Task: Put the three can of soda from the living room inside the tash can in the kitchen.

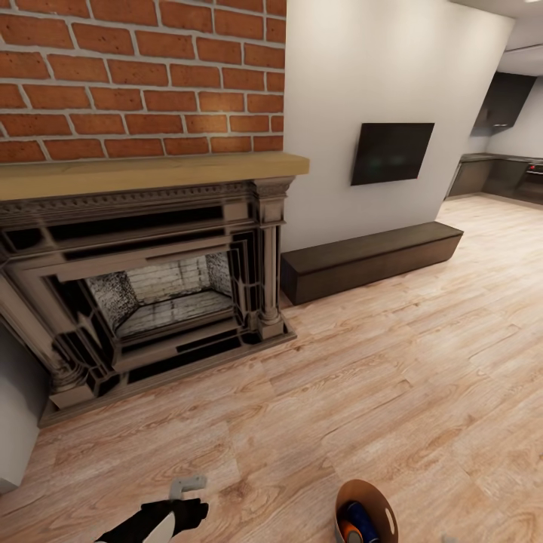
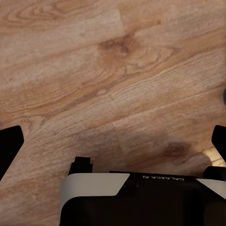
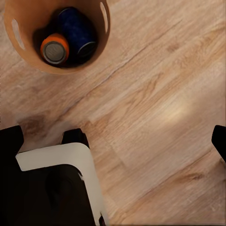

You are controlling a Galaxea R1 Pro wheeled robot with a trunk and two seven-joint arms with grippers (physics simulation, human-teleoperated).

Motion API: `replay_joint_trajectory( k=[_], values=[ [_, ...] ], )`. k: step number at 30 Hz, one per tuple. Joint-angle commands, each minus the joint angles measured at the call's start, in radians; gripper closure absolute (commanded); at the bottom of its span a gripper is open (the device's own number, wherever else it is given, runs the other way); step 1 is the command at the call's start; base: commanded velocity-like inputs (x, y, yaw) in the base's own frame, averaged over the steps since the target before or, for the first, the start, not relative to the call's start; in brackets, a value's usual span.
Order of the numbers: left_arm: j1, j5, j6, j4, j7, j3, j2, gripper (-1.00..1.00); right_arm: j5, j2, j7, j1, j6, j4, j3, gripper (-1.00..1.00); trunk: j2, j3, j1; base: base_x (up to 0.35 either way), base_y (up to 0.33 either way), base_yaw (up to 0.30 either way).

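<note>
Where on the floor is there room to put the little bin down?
Bare light wood plank floor lies open between the ornate fireplace, the long dark low bench and the small copper-brown bin. It runs on toward the dark kitchen cabinets. The bin is crowded: a dark blue can and an orange can sit inside.

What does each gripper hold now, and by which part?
Nothing. The left gripper and the right gripper have fingers spread over bare wood floor. The orange can and blue can lie in the bin.
</note>
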Motion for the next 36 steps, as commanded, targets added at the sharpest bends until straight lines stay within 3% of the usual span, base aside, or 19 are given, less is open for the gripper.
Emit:
replay_joint_trajectory(
  k=[1, 6, 10, 15, 18, 30, 36],
  values=[
    [0.004, 0.000, -0.005, 0.000, 0.000, 0.000, 0.000, -1.00, -0.002, 0.000, 0.000, 0.003, -0.001, 0.000, -0.003, -1.00, 0.000, 0.000, 0.000, 0.000, 0.000, 0.000],
    [0.017, -0.001, -0.025, 0.000, 0.000, 0.000, 0.000, -1.00, -0.042, -0.002, 0.000, 0.010, -0.002, 0.000, -0.007, -1.00, 0.000, 0.000, 0.000, 0.000, 0.000, 0.000],
    [0.027, -0.001, -0.037, 0.000, -0.001, 0.000, 0.000, -1.00, -0.116, -0.007, 0.000, 0.032, -0.015, 0.000, -0.008, -1.00, 0.000, 0.000, 0.000, 0.000, 0.000, 0.000],
    [0.029, -0.001, -0.040, 0.000, -0.001, 0.000, 0.000, -1.00, -0.171, -0.007, 0.000, 0.037, -0.042, 0.001, -0.008, -1.00, 0.000, 0.000, 0.000, 0.000, 0.000, 0.000],
    [0.030, -0.001, -0.040, 0.000, -0.001, 0.000, 0.000, -1.00, -0.189, -0.007, 0.000, 0.040, -0.047, 0.002, -0.008, -1.00, 0.000, 0.000, 0.000, 0.000, 0.000, 0.000],
    [0.031, -0.001, -0.041, 0.000, -0.001, 0.000, 0.001, -1.00, -0.201, -0.013, -0.004, 0.070, -0.049, 0.000, -0.028, -1.00, 0.000, 0.000, 0.000, 0.000, 0.000, 0.000],
    [0.031, -0.001, -0.046, 0.001, -0.001, 0.000, 0.001, -1.00, -0.202, -0.015, -0.066, 0.072, -0.049, 0.000, -0.032, -1.00, 0.000, 0.000, 0.000, 0.000, 0.000, 0.000]
  ],
)
